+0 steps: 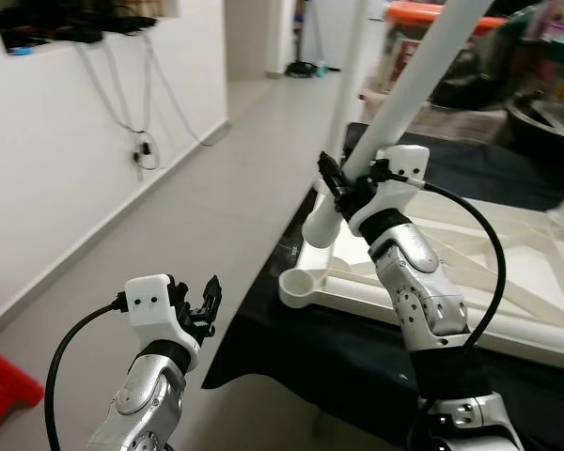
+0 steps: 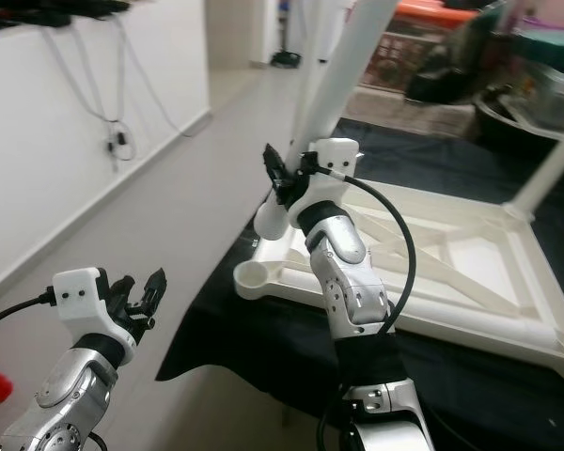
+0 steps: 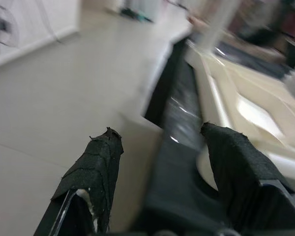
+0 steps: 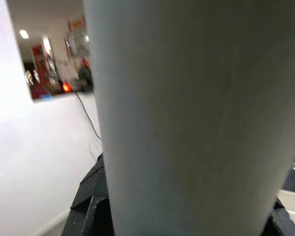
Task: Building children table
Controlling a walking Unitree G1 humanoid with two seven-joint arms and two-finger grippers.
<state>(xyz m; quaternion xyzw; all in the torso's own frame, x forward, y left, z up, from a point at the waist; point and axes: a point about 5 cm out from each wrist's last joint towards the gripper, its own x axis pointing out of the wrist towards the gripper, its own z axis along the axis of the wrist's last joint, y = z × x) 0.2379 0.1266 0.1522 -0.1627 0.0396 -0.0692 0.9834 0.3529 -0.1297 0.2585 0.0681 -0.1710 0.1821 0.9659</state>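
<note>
So the leg [image 1: 409, 89] was the thing here: a long white tube, tilted, with its lower end just above the near-left corner of the top [image 1: 508, 272], which lay flipped underside-up. Your right gripper [image 1: 343, 183] had it clamped low down, fingers closed around the tube, and in the right wrist view the tube sat right against the lens. Looked to me like you were mid-step on fitting that leg, and it wasn't seated yet. The round socket [image 1: 301, 285] at the corner sat open and the leg's end was beside it rather than in it. Next move, I'd guess, called for swinging the end over the socket, getting the tube upright, then pushing down. Tilted like that it could jam or slide the top. Your left gripper [image 1: 195, 303] hung out over the floor [image 1: 188, 216], fingers spread and holding nothing, so it could've braced the top. Another leg [image 2: 545, 174] stood up at the far corner. The top rested on a black mat [image 1: 301, 362], with a white wall [image 1: 56, 160], dangling cables [image 1: 141, 141] and storage clutter beyond.
</note>
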